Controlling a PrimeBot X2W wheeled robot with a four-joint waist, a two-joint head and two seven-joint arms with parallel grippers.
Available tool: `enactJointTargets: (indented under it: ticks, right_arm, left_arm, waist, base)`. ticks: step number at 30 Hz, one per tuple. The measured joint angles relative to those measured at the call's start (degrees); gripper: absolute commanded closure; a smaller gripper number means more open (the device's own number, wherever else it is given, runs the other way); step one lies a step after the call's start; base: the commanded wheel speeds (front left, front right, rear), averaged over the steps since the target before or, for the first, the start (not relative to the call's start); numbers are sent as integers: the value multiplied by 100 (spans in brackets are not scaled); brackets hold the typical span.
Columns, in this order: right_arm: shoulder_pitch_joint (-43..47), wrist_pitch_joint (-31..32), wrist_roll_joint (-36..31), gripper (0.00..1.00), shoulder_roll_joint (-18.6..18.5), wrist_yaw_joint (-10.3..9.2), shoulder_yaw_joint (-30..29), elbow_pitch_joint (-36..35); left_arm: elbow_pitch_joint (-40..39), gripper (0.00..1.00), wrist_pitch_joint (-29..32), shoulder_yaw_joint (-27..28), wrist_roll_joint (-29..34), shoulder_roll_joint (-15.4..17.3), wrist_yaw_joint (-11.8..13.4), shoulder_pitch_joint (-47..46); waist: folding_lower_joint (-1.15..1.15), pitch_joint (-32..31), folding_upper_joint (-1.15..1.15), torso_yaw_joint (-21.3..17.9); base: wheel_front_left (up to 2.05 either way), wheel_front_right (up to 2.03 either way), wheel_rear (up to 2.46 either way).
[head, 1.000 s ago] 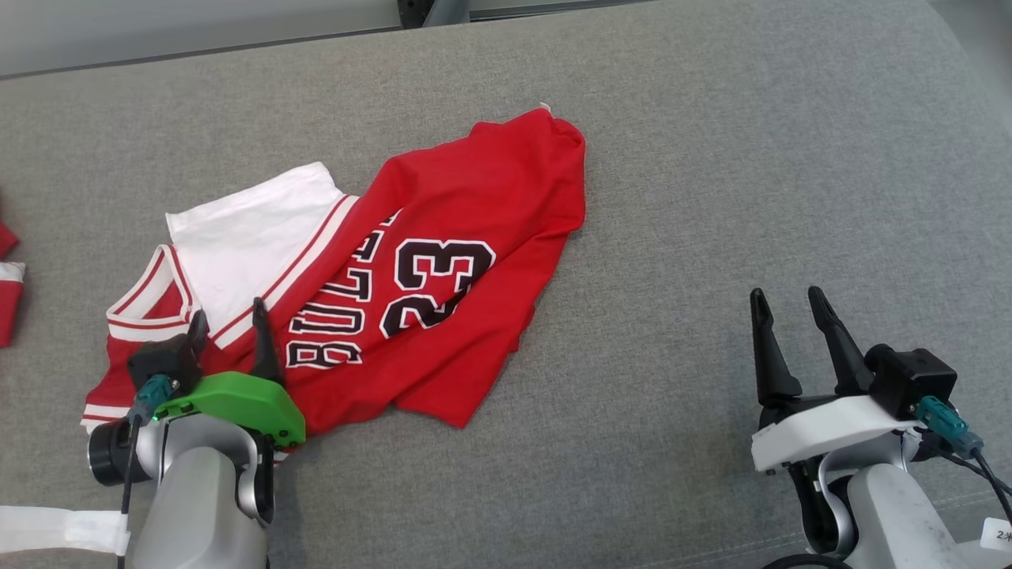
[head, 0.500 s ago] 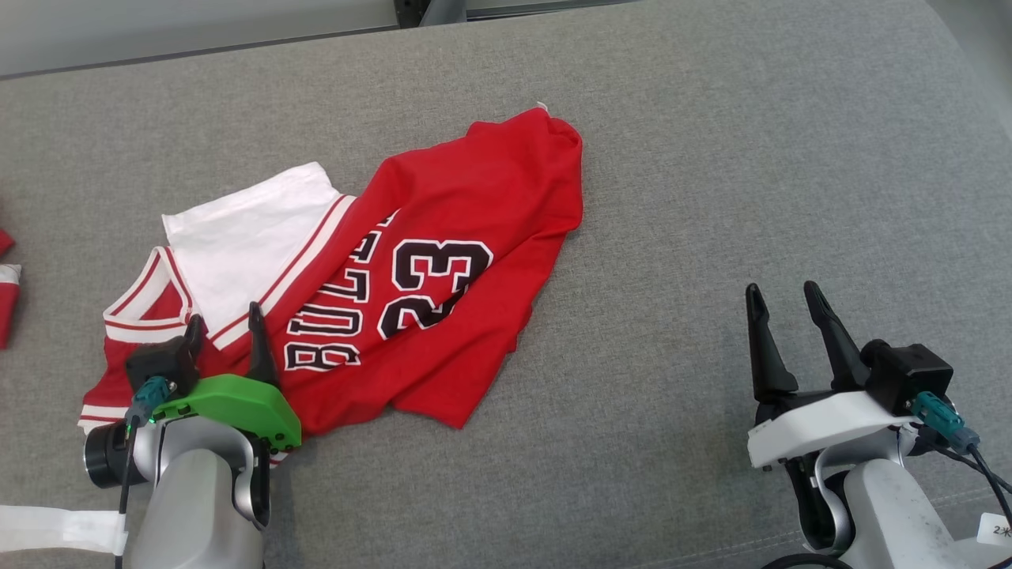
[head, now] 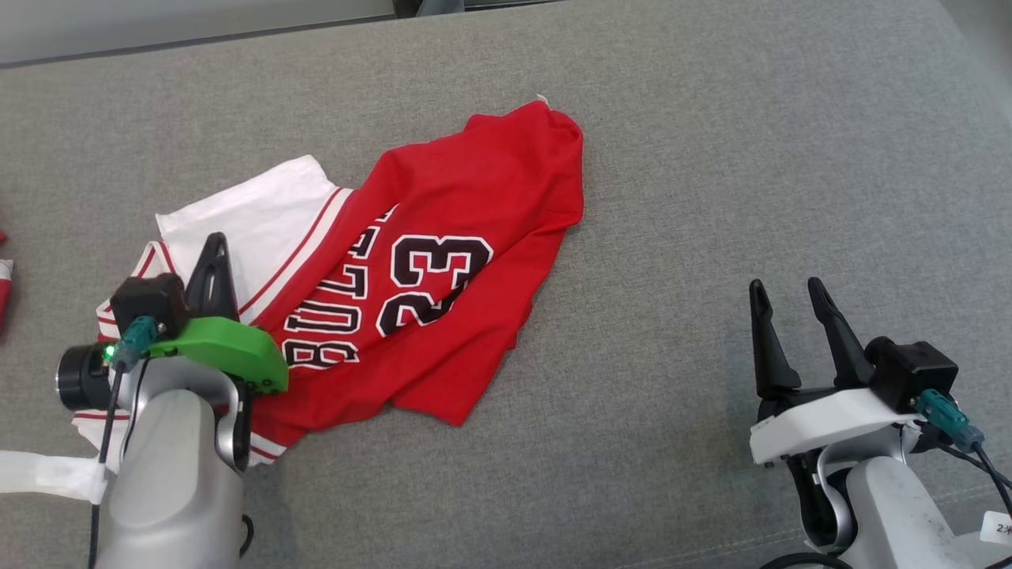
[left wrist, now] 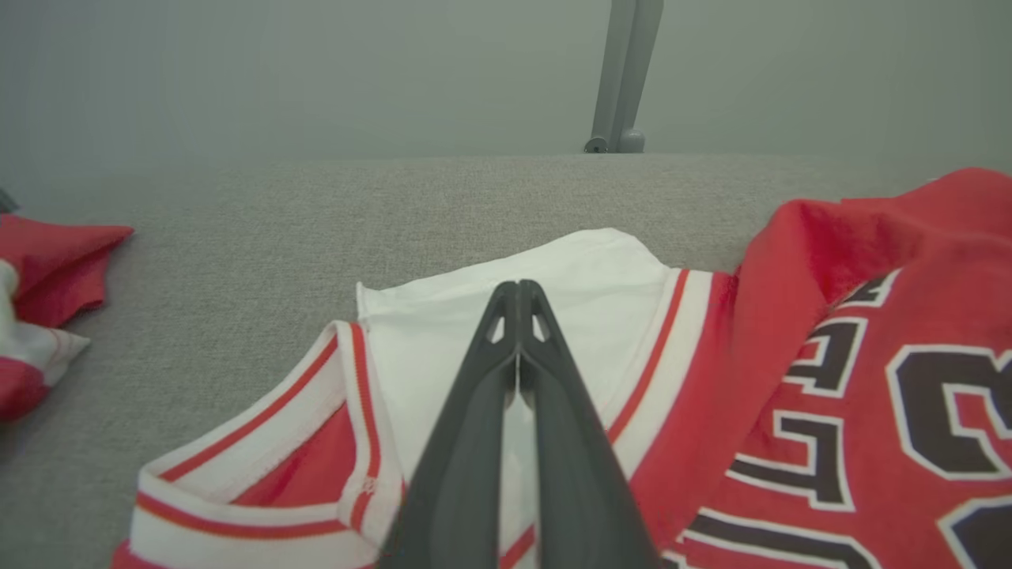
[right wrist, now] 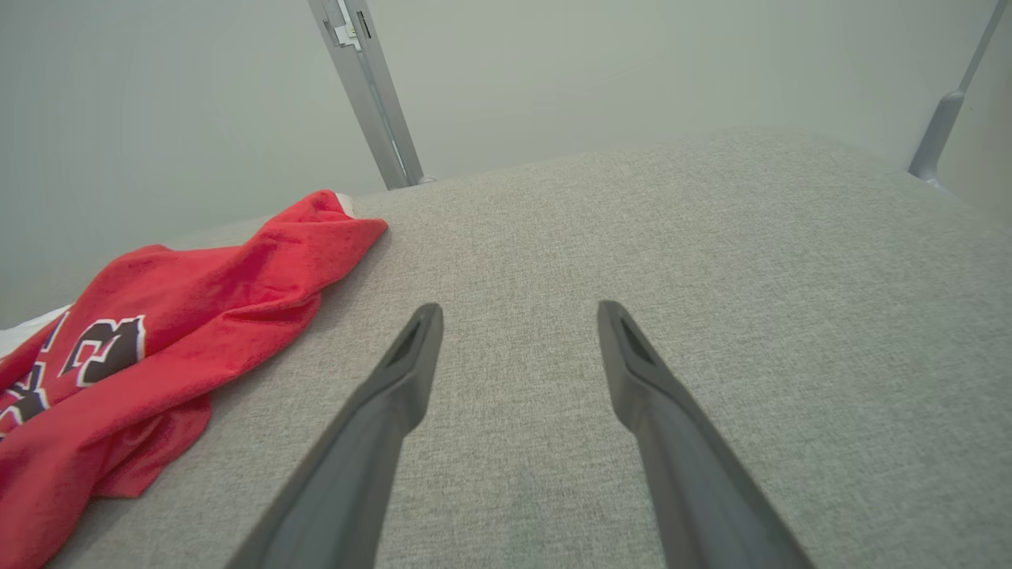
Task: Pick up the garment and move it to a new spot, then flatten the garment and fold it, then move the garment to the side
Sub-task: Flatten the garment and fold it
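Observation:
The garment [head: 443, 237] is a red jersey with black "23" lettering, white trim and a white part. It lies crumpled at the centre-left of the grey padded surface [head: 711, 158]. My left gripper [head: 215, 241] is shut, its two fingers pressed together over the white part near the collar. In the left wrist view the left gripper [left wrist: 518, 286] shows no cloth bunched between its tips, and the garment [left wrist: 870, 316] lies flat around it. My right gripper [head: 787, 288] stands open over bare grey surface, well right of the garment. The right wrist view has the right gripper [right wrist: 518, 312] empty, the garment [right wrist: 158, 316] to its left.
Another red and white cloth [left wrist: 39, 300] lies at the far left edge of the surface. A grey metal post [left wrist: 624, 71] rises behind the surface's far edge. Bare grey surface spreads to the right of the garment and around my right gripper.
My left gripper has shut and moved up and left in the head view, from the collar trim onto the white part. The right arm is still. The camera shifted slightly.

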Motion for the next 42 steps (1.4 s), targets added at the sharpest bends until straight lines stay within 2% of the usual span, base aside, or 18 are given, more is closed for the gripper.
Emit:
enactJointTargets:
  ticks: [4,8,9,10,11,17,26,38,39,40,41,42]
  right_arm:
    - [-42,0,21,0,3,1,21,-8]
    - [-49,0,37,0,1,0,13,-2]
    - [-49,0,37,0,0,0,12,0]
    - [-49,0,45,0,1,1,13,0]
    - [-49,0,45,0,1,0,12,0]
    - [-39,0,43,0,1,0,-15,20]
    - [-40,0,34,0,1,0,22,63]
    - [-25,0,43,0,1,0,27,68]
    - [-24,0,43,0,1,0,23,69]
    - [-23,0,43,0,1,0,18,70]
    - [-21,0,43,0,1,0,12,71]
    - [-19,0,43,0,1,0,10,76]
  left_arm:
    - [66,100,0,-3,46,141,-24,-305]
    - [211,100,0,56,76,204,82,-510]
    - [235,79,0,91,75,196,115,-506]
    - [255,9,0,127,75,194,168,-503]
    - [286,0,-1,174,47,190,208,-492]
    - [505,0,0,282,-70,90,285,-289]
    - [582,0,0,296,-124,4,250,-82]
    - [804,0,0,283,-179,-66,207,30]
    - [803,6,0,280,-179,-70,199,30]
    - [800,27,0,272,-179,-75,186,29]
    - [794,66,0,265,-179,-78,183,29]
    - [787,100,0,254,-179,-82,179,29]
  waist:
    - [0,75,0,-29]
    - [0,119,0,-56]
    - [0,120,0,-62]
    - [0,119,0,-66]
    - [0,114,0,-68]
    - [0,82,0,-19]
    - [0,4,0,53]
    - [0,-37,-1,-34]
    - [0,-37,-1,-35]
    - [0,-39,-2,-35]
    - [0,-42,-1,-34]
    - [0,-46,-1,-33]
  base:
    - [0,0,0]
    - [0,0,0]
    - [0,0,0]
    - [0,0,0]
    - [0,0,0]
    - [0,0,0]
    - [0,0,0]
    - [0,0,0]
    - [0,0,0]
    - [0,0,0]
    - [0,0,0]
    - [0,0,0]
